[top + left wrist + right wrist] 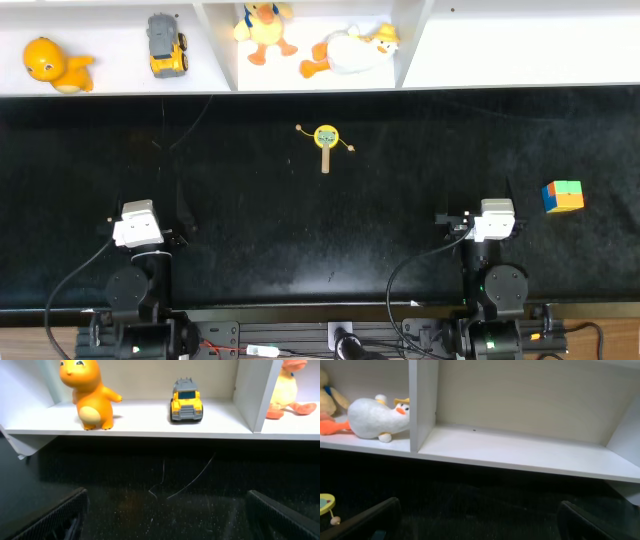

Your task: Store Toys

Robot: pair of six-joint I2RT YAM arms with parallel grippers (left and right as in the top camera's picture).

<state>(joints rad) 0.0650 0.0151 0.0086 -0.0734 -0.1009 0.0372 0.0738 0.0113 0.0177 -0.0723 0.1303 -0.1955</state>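
Six toys (325, 137), three shelf compartments (500, 60), two arms (137, 225)

No words, numbers or signs can be read anywhere. The rattle drum (326, 136), lying in front of the shelf (520, 50), has a small greenish picture on its round face, too small to tell whether it holds letters. The toy truck (186, 400) on the shelf shows no legible marking.
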